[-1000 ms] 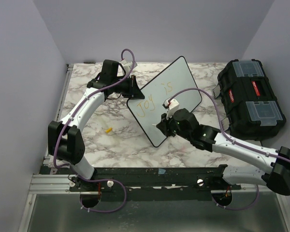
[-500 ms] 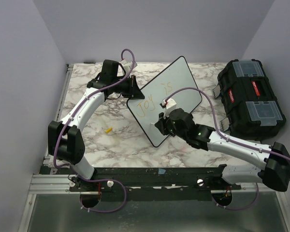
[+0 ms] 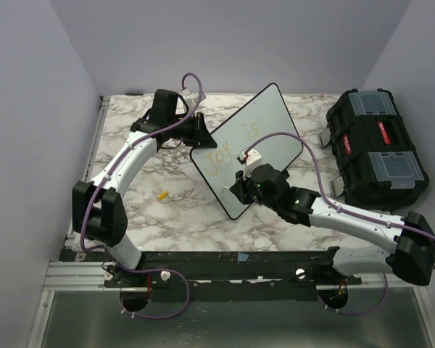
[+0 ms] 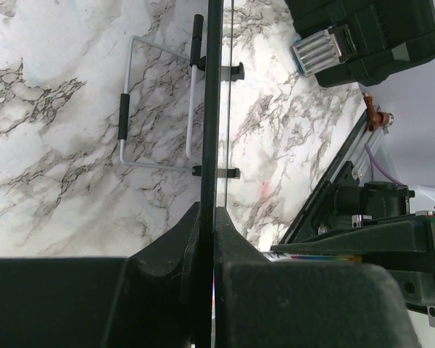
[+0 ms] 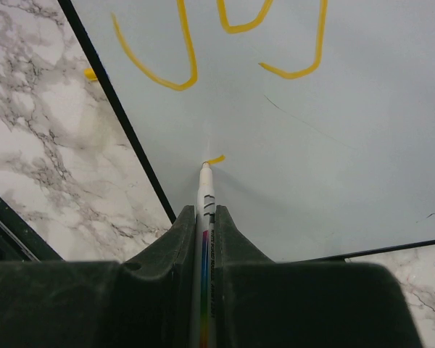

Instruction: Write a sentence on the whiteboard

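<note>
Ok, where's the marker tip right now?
Right wrist view, centre: the marker tip is on the whiteboard, beside a short yellow stroke, below the "Joy" letters.

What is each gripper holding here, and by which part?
The left gripper clamps the large white, black-rimmed whiteboard by its edge. The right gripper grips a slim white marker by its barrel, tip against the board.
</note>
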### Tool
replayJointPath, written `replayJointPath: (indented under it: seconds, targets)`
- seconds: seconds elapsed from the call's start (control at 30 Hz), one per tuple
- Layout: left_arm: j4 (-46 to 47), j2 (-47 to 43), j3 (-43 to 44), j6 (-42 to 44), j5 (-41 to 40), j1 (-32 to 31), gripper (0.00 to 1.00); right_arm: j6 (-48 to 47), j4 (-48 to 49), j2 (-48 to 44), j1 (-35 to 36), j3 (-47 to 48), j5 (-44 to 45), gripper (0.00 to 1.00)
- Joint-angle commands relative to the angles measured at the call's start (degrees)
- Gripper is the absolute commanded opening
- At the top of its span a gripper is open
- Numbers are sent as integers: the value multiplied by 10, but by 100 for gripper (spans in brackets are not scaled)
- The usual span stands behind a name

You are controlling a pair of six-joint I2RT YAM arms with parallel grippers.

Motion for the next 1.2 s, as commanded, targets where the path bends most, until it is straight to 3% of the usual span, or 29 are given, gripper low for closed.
replayJointPath:
  seconds: [0.0,0.5,1.17]
  targets:
    - [44,-2,22,5,-31,5,0,5,1,12,8,0,-15,1]
    - [41,-7,21,8,-34,5,0,23,-27,1,14,-35,-24,1]
    - [33,-9,21,14,-34,5,0,35,-48,1,14,-25,83,1]
